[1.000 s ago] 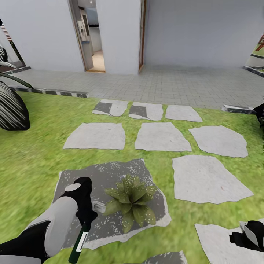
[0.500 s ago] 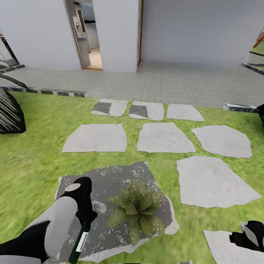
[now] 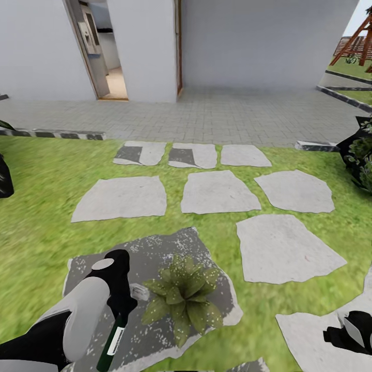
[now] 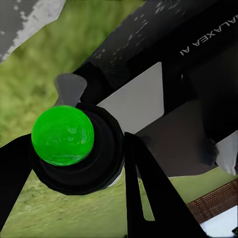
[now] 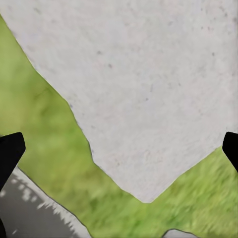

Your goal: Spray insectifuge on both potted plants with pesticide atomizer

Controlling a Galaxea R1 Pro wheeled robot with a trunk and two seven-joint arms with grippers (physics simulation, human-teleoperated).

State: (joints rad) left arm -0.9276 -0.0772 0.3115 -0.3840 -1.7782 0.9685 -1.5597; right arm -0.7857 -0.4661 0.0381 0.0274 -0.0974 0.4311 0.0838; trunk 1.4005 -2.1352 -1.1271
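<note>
Pinching the pesticide atomizer [image 3: 111, 345] (top hidden), the left gripper [image 3: 120, 308] hangs beside the potted plant [image 3: 182, 294]

Grey stepping slabs [image 3: 283, 249] front a white wall [image 3: 258, 41] and open doorway [image 3: 101, 49].

green round cap [image 4: 63, 135] seen up close | gripped between dark fingers [image 4: 144, 188] | lawn [image 4: 29, 84] blurred behind
</note>
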